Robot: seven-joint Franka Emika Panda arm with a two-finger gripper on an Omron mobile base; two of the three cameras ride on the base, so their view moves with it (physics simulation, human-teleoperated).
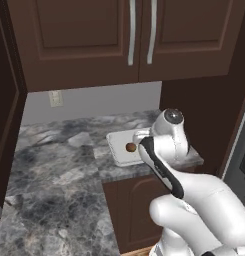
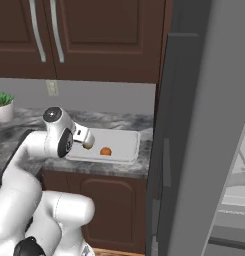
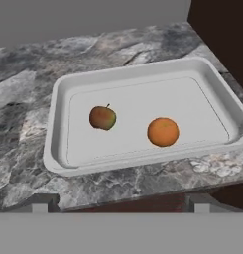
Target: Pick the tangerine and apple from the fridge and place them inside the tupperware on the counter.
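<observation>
Gripper jaws stand wide apart at the bottom of the hand view, holding nothing — both fruits already lie in the tupperware on the counter. The apple sits left of centre in that frame, the tangerine to its right and slightly lower, the two well apart. Both lie ahead of the fingertips, so by my reading the task looks complete, and any coming move is only a retreat away from the tray.

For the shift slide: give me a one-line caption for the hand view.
Apple and tangerine lie apart inside the tupperware on the counter, open gripper above.
</observation>
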